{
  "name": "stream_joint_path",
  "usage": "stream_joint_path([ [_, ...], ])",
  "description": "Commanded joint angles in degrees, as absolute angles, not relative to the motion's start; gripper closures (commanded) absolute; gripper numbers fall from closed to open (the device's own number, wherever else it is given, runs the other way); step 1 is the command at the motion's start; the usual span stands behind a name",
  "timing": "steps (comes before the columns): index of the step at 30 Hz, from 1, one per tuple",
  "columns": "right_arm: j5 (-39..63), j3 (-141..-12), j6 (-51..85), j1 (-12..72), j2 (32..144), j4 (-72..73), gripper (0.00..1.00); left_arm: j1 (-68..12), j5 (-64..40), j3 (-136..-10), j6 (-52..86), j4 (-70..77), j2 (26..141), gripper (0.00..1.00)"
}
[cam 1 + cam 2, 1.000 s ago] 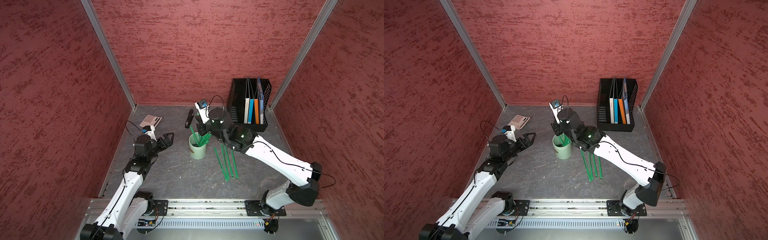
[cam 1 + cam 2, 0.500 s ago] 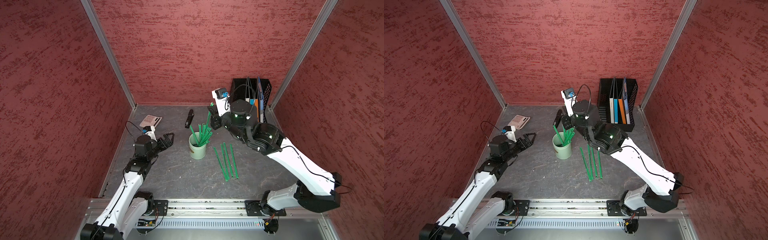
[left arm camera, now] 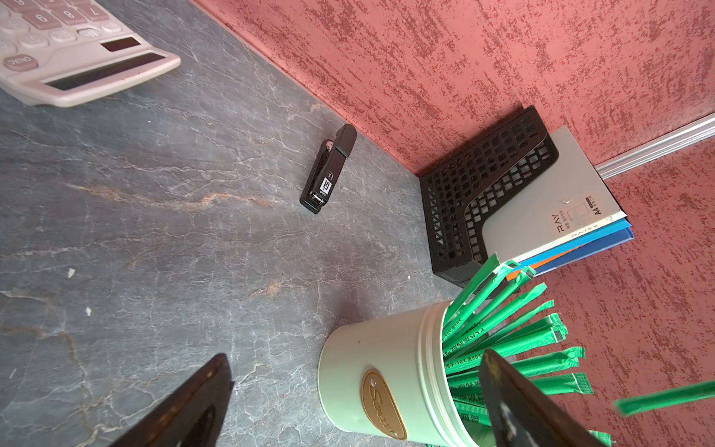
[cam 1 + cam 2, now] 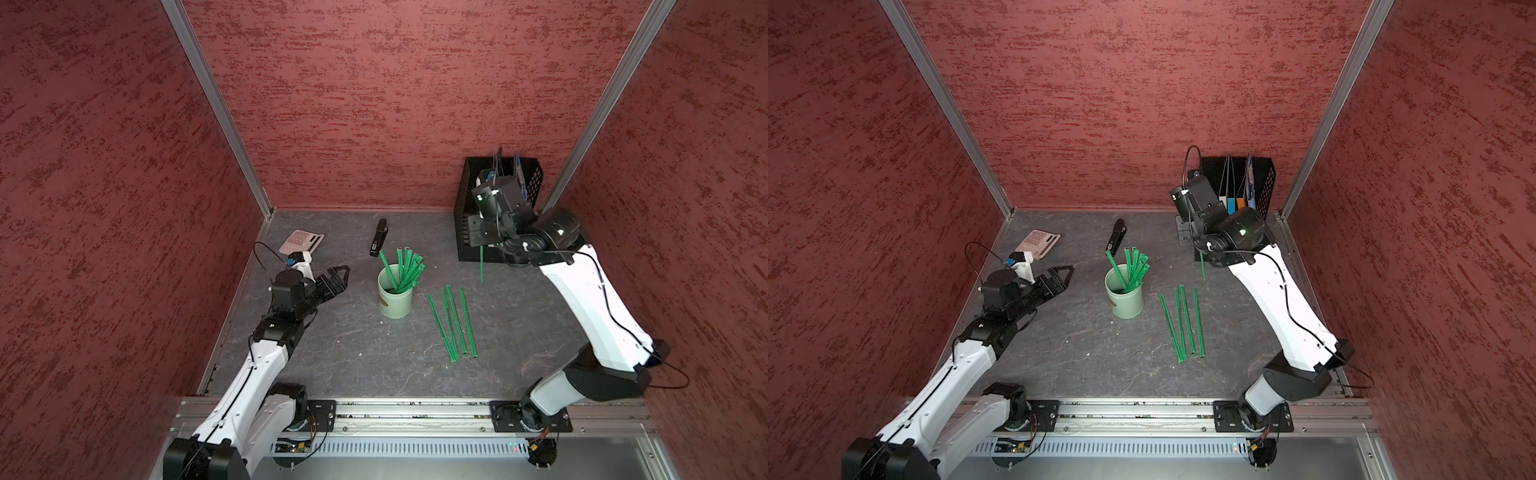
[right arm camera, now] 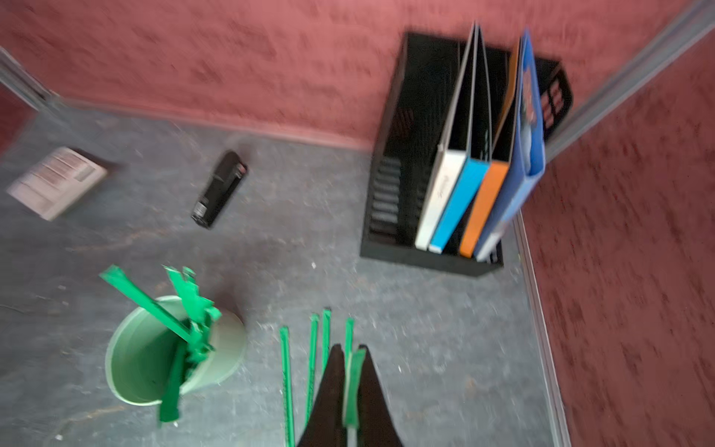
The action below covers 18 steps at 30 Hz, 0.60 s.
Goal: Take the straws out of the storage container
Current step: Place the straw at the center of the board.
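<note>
Right arm, placing step. My right gripper [image 4: 482, 245], pressed together, pinches one straw [image 4: 481, 268] by its top; it hangs upright at 2 o'clock from the storage container [image 4: 395, 303]. Judged best: lower it flat and parallel beside the four laid straws [image 4: 453, 324] at the container's 3 o'clock, releasing low, since the flat crinkled wrappers look light. The container is a smooth pale cylinder; a fan of straws [image 4: 405, 270] leans in it. My left gripper [image 4: 343, 277], spread, hovers at 9 o'clock
</note>
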State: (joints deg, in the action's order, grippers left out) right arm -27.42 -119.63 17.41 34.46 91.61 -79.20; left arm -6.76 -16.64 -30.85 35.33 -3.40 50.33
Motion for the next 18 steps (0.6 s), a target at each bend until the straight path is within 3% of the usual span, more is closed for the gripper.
stream_joint_path([
  [1,-21.47,-113.67,21.40,29.81,92.67,-85.07,1.00,-6.50,-17.11,-30.35,34.81,-2.70,50.49,0.00],
  [8,-9.15,-99.01,21.26,21.69,92.18,-79.58,0.99,-6.51,-16.81,-30.04,34.88,-2.09,51.19,0.00],
  [18,-4.33,-87.47,18.69,15.99,98.25,-73.21,0.99,-6.50,-16.61,-29.89,34.37,-2.08,51.89,0.00],
])
